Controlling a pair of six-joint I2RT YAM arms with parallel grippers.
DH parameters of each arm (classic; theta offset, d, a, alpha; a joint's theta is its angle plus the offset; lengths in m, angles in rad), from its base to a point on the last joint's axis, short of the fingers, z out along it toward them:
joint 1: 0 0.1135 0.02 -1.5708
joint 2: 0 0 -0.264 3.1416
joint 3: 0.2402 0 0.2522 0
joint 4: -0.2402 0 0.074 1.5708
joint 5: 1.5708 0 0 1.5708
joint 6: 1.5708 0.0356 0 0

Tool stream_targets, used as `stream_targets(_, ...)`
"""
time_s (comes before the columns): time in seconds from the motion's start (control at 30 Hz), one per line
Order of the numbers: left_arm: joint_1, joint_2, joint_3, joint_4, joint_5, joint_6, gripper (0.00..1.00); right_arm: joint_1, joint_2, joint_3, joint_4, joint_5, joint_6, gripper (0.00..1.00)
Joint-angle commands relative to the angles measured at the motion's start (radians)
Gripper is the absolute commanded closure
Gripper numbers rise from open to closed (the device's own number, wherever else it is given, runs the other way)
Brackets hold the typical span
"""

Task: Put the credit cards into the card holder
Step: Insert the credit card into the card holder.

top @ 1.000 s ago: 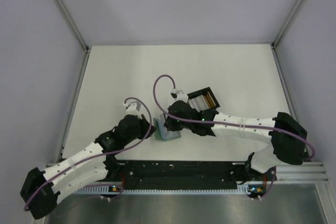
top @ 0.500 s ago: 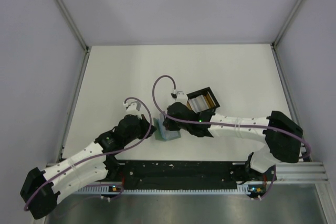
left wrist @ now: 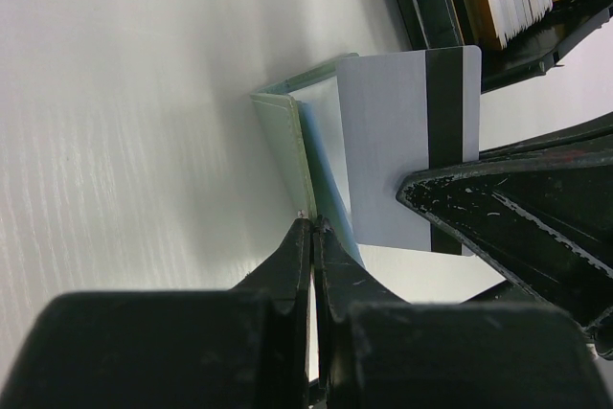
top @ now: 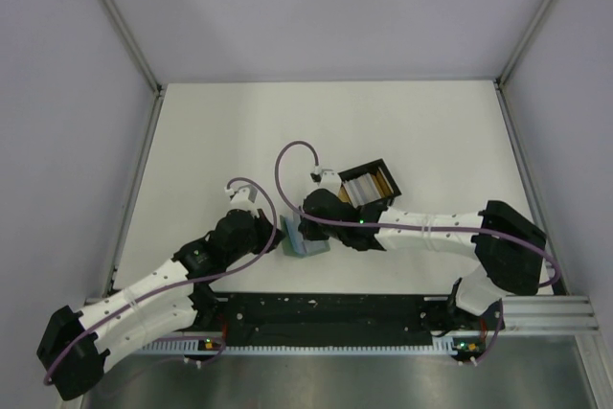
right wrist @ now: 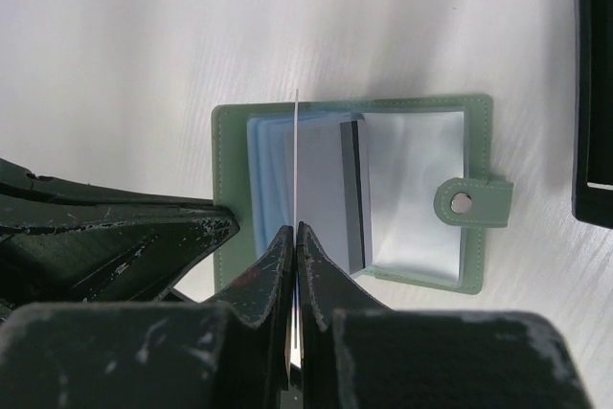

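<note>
Right now the right pincer (right wrist: 295,229) is clamping shut on a striped credit card (left wrist: 393,131), edge-down just past its tips over the card holder (right wrist: 421,189), while the left pincer (left wrist: 311,229) is pinching that holder's cover; likely risk: the card is missing its slot, buckling, or tugging the holder free

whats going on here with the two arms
The left gripper has its jaws shut on the edge of the open green card holder, steadying it on the table. The right gripper pinches a grey credit card with a dark stripe, holding it on edge over the holder's pale blue inside, apparently lining it up with a slot.
</note>
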Motion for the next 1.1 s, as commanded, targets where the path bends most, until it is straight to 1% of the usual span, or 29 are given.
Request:
stream_targets(0.0, 0.002, 0.001, 0.008, 0.052, -0.003, -0.002, 1.0, 0.015, -0.02, 0.022, 0.011, 0.024, -0.024, 1.0)
stream_targets(0.9, 0.002, 0.003, -0.006, 0.066, -0.002, -0.005, 1.0, 0.04, -0.055, 0.042, 0.049, 0.0, -0.052, 1.0)
stream_targets(1.07, 0.002, 0.004, -0.006, 0.068, -0.002, -0.007, 1.0, 0.043, -0.022, 0.061, 0.031, 0.011, -0.06, 1.0)
